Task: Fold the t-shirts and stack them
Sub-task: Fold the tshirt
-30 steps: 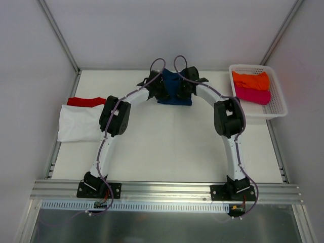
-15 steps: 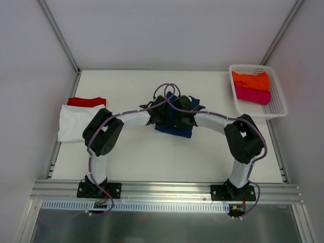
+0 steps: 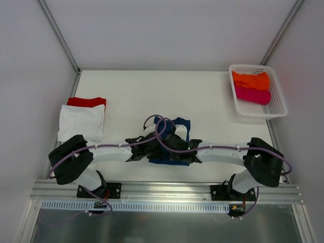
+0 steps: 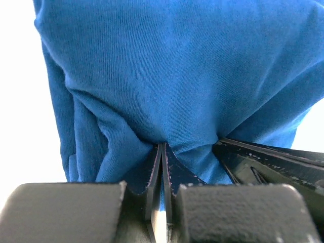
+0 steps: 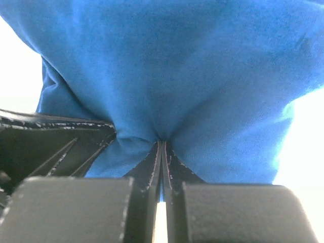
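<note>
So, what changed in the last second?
The left gripper and right gripper, shut on the navy blue cloth t-shirt, pulled it across the table from far middle toward near edge. Folded white t-shirt, red t-shirt and white plastic mesh basket with orange t-shirt and magenta t-shirt stayed put.

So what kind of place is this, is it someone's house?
Probably a robot test lab, not a house. The left arm and right arm, bolted to a metal rail, pinch a blue tee, and bare walls box in the white table.
</note>
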Controlling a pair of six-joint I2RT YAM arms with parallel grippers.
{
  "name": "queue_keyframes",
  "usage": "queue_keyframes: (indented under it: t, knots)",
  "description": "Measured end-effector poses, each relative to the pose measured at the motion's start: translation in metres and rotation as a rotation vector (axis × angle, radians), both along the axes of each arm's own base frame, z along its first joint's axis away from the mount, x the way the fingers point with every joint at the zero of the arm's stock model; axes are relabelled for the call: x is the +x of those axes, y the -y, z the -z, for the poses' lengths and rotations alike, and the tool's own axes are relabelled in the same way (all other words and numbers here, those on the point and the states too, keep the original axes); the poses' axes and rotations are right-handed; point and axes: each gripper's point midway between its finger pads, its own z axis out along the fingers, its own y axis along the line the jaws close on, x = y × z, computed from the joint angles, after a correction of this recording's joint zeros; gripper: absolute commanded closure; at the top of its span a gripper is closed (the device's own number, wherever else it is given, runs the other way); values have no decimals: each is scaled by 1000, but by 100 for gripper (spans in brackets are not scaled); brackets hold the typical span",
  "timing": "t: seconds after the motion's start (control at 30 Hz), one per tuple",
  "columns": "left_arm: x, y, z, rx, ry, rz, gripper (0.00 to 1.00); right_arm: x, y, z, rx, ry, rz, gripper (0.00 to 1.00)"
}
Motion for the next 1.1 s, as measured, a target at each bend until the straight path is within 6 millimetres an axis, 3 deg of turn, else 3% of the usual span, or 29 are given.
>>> queue_keyframes:
  t: [0.17,0.33,0.4,0.47,0.5,0.53,0.57,0.63,0.67,0.73,0.83,0.9,0.97,1.1]
  knots:
    - [-48,-10,-1,-46,-23,6,100,-54,-4,1,-68,33,-31,99]
    - [-86,-19,-3,-61,-37,17,100,-93,0,0,-157,61,-39,99]
    - [-96,-25,-6,-39,-13,30,100,-103,9,-7,-210,95,-36,95]
    - [-99,-33,-10,9,35,44,100,-105,15,-22,-254,158,-30,76]
    - [-97,-38,-13,38,60,48,100,-107,16,-38,-276,204,-30,66]
    - [-94,-40,-18,56,87,51,86,-106,13,-55,-271,251,-23,44]
    - [-90,-41,-26,71,120,53,75,-104,9,-69,-263,290,-25,35]
    - [-76,-38,-51,67,211,54,50,-103,-6,-107,-186,360,8,23]
    - [-69,-36,-70,45,260,56,24,-99,-9,-125,-154,401,27,20]
    - [-55,-36,-106,13,367,47,4,-90,-13,-153,-81,463,66,16]
    - [-38,-46,-138,5,486,9,1,-80,0,-173,5,521,122,13]
    - [-29,-54,-143,25,517,-8,1,-74,18,-172,26,536,155,13]
    - [-18,-67,-135,58,521,-50,1,-70,36,-162,23,540,178,13]
    - [-16,-98,-93,163,487,-66,1,-62,73,-139,-34,551,196,13]
